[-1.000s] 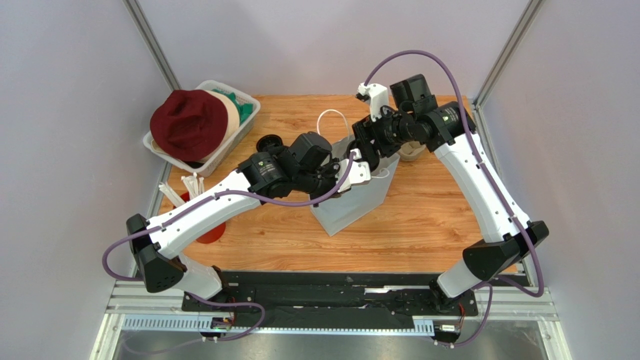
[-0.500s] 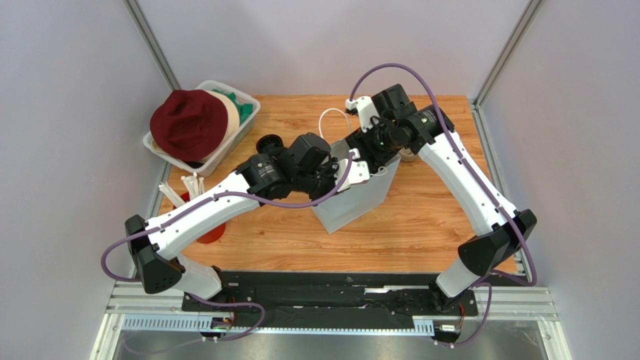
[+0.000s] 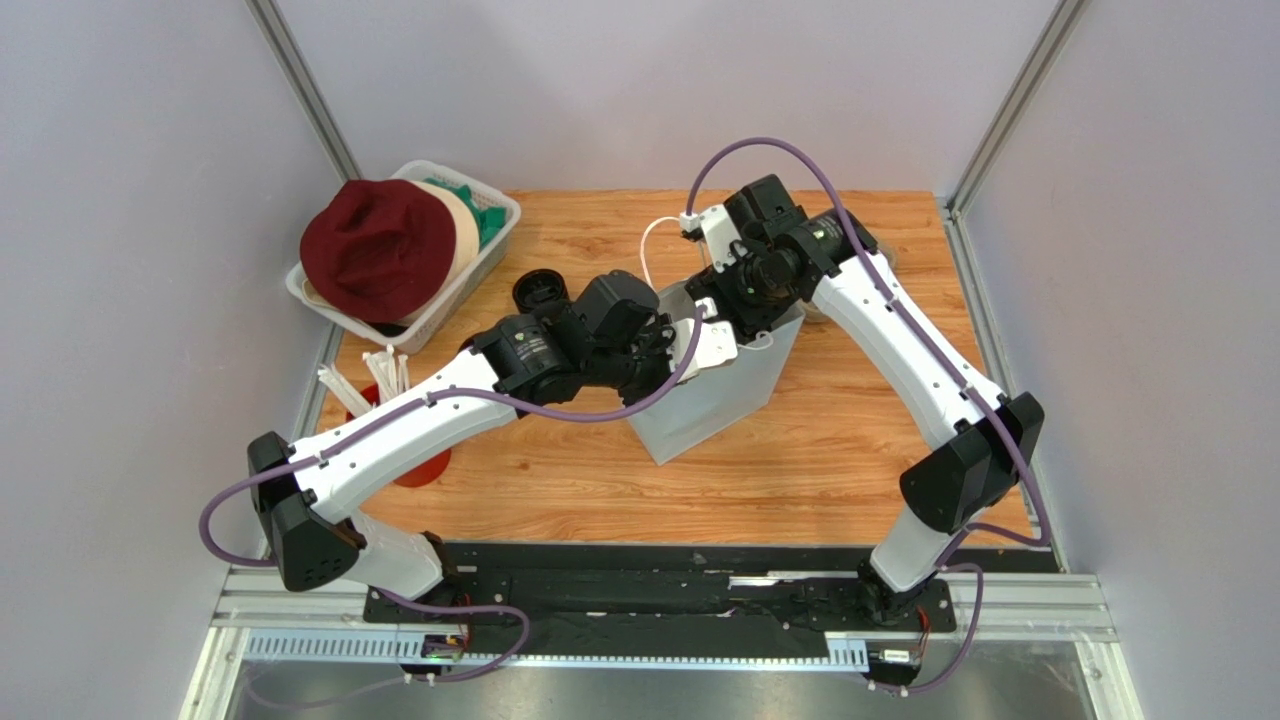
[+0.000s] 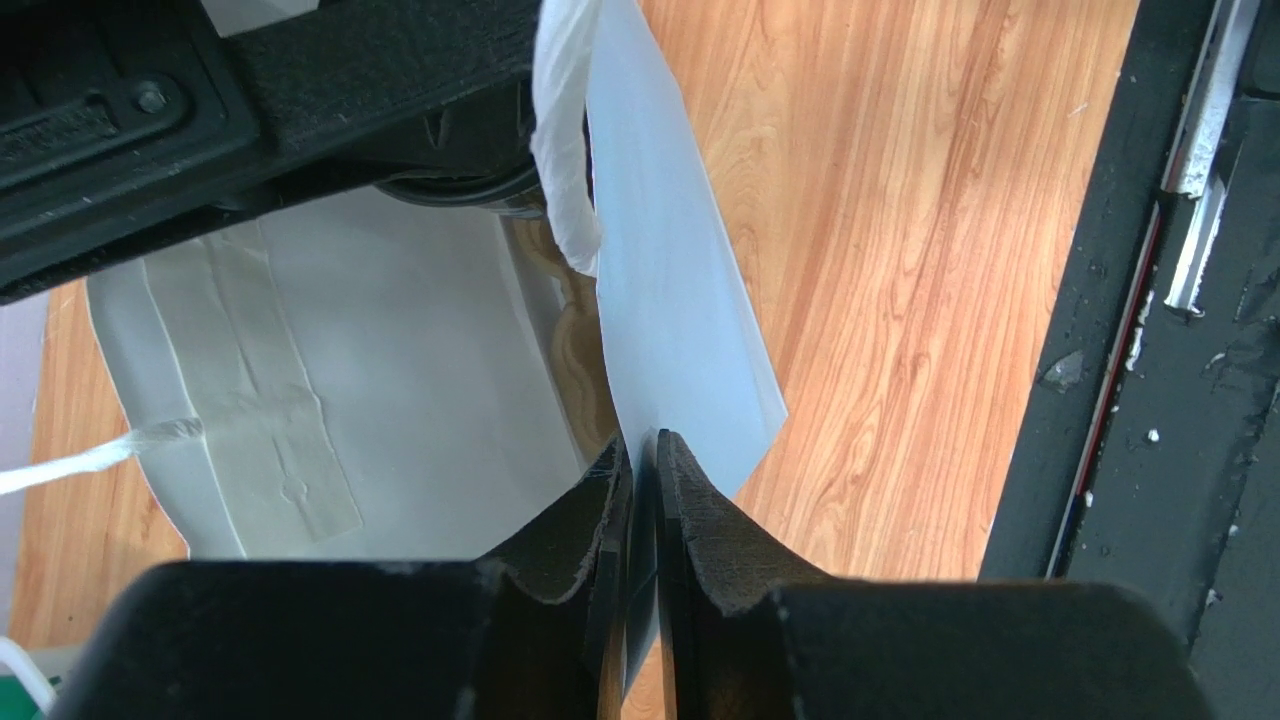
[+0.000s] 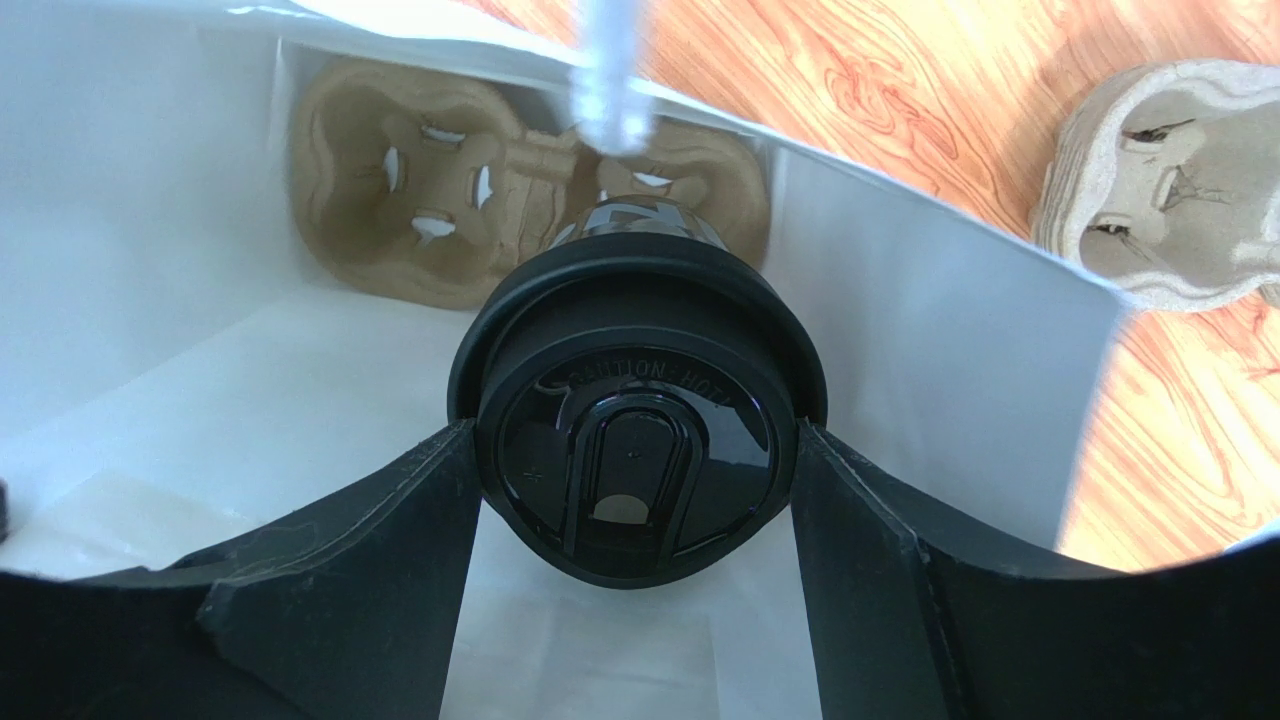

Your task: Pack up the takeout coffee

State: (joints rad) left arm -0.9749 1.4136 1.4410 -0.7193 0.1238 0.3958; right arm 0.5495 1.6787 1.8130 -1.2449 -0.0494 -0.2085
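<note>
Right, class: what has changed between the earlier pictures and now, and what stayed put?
The right claw, shut on the takeout coffee cup, moved down into the mouth of the paper bag. The left claw kept pinching its edge; bag and bin of hats unmoved.

The wooden tabletop (image 3: 842, 435) carries 5 things. At its far left corner sits 1 clear plastic bin (image 3: 498, 228) heaped with hats. Near the left edge stands 1 red cup (image 3: 421, 468) holding white straws (image 3: 376, 375), half hidden under an arm. A pale-blue paper bag (image 3: 706, 405) stands mid-table. Between bin and bag sits 1 small dark round object (image 3: 537, 287). A beige pulp tray (image 5: 1172, 165) lies near the bag's right side.
</note>
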